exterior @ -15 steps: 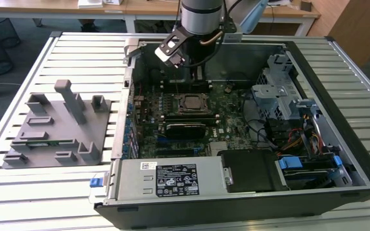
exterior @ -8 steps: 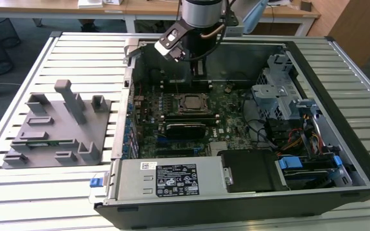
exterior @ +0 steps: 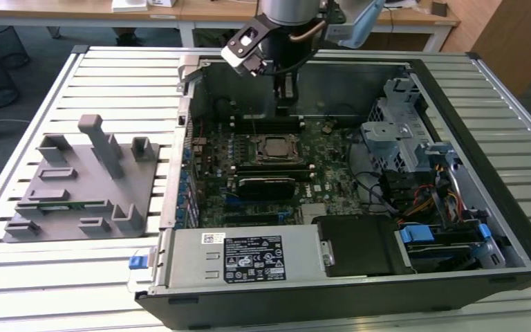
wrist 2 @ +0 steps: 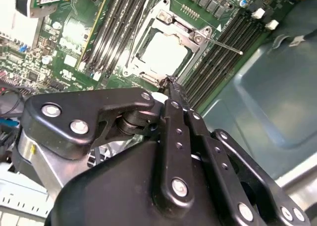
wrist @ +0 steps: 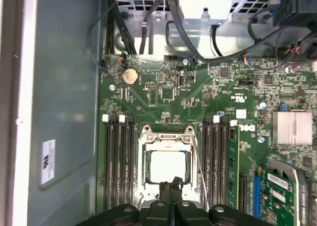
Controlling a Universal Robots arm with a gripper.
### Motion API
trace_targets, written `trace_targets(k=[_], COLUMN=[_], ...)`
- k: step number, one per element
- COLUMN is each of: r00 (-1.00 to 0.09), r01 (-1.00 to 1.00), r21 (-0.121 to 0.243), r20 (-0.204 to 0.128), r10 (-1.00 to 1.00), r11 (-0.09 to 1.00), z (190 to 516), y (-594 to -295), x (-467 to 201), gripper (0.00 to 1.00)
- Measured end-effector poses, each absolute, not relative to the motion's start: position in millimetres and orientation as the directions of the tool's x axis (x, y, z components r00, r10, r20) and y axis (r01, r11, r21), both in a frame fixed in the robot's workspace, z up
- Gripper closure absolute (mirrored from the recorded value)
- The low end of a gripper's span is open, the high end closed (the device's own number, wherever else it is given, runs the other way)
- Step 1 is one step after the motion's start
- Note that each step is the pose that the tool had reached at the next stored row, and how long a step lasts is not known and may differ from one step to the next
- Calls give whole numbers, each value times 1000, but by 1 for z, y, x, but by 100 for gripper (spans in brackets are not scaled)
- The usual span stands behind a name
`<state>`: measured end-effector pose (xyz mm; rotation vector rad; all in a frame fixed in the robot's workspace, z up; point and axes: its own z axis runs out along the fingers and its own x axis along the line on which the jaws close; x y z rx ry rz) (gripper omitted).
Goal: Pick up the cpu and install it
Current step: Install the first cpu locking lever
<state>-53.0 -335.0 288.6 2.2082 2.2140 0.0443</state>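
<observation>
Fingers pressed together and empty, the gripper [wrist: 171,182] hangs at the socket frame's [wrist: 165,136] near edge, with the cpu [wrist: 167,166] lying just beyond its tips, inside the frame.

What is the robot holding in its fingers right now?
Nothing. The fingers are pressed shut with nothing between them, close to the cpu, which lies in the socket frame.

Pincer [exterior: 284,105] inside open case [exterior: 492,149], near cpu [exterior: 273,149]
</observation>
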Motion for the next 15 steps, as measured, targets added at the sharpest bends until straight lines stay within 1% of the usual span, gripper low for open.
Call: trace_targets(k=[10, 15], r00=[-3, -3], r01=[1000, 1000], r21=[30, 30], r20=[10, 10], r10=[1000, 1000], r11=[2, 2], z=[314, 320], y=[-335, -335], x=[-53, -53], gripper=[89, 89])
